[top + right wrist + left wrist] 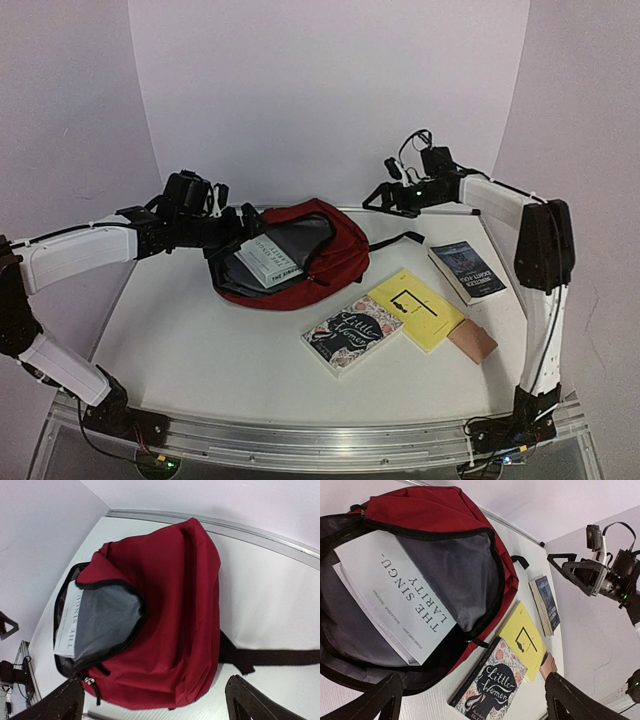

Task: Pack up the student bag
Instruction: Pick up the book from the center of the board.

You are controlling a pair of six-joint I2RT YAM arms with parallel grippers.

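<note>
Ok so both pincers are spread wide with nothing in them. The left pincer [473,679] hangs right at the open mouth of the student bag [435,510], which lies flat just ahead of it. The right pincer [154,681] looks down on the bag's red back from above. One white book [395,600] is already partway inside, poking out toward the left pincer. My guess: the bag is light, floppy cloth that will sag and slide if tugged, so pinch the zip rim of the upper flap to hold it open, not the strap [260,657]. The flowery book [492,682] sits in front of the bag and to its right, with the yellow book [522,640] right past it.
</note>
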